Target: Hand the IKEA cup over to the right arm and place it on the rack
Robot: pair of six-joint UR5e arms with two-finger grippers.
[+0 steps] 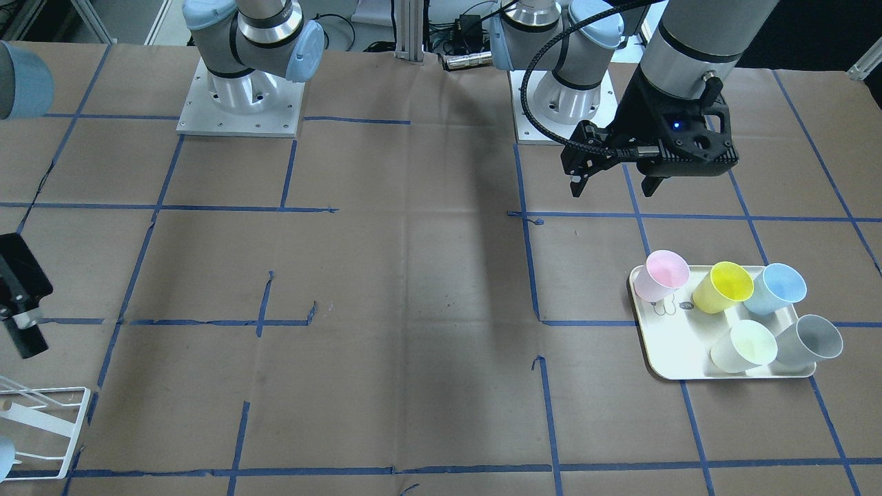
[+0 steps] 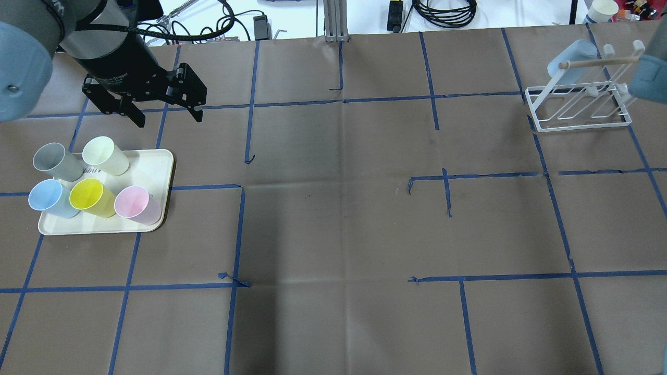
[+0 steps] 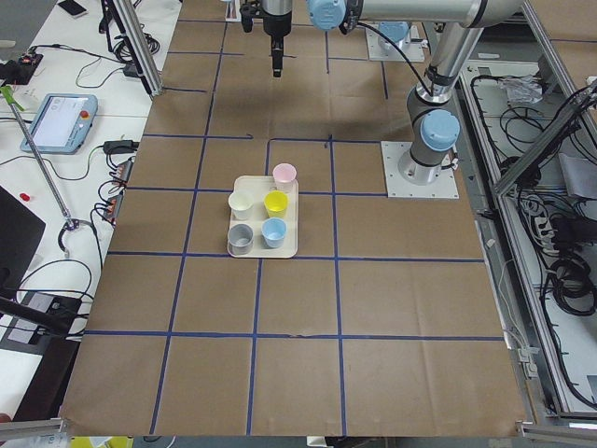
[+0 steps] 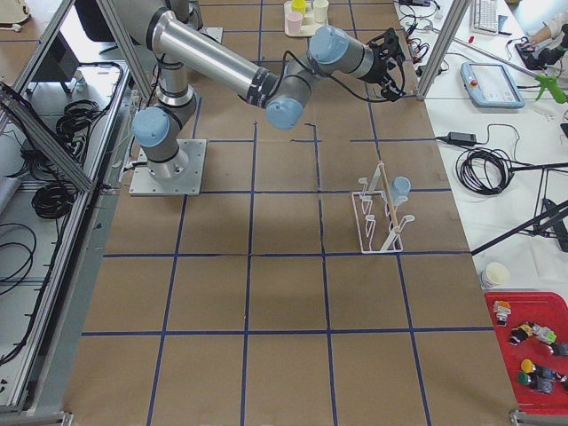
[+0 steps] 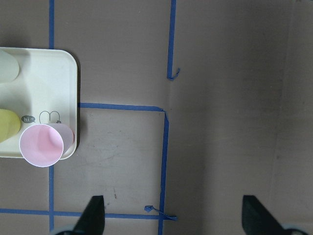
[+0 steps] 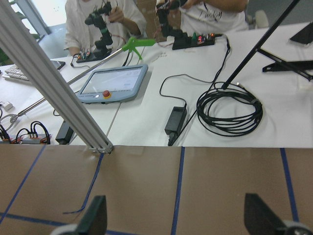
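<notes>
Several IKEA cups stand on a cream tray (image 2: 153,166): pink (image 2: 134,203), yellow (image 2: 89,197), blue (image 2: 49,198), pale green (image 2: 104,154) and grey (image 2: 54,160). My left gripper (image 2: 161,112) hangs open and empty high above the table beside the tray. In the left wrist view its gripper (image 5: 173,218) is open, with the pink cup (image 5: 43,144) to the left. My right gripper (image 6: 176,220) is open and empty and points slantwise down toward the table edge. It is near the white wire rack (image 2: 583,126), which holds one pale-blue cup (image 2: 570,60).
The table is brown paper with a blue tape grid. The rack stands at the lower left in the front-facing view (image 1: 77,430). Both arm bases (image 1: 241,110) are bolted at the robot's edge. Desks with cables, a teach pendant (image 6: 115,83) and people lie beyond the table.
</notes>
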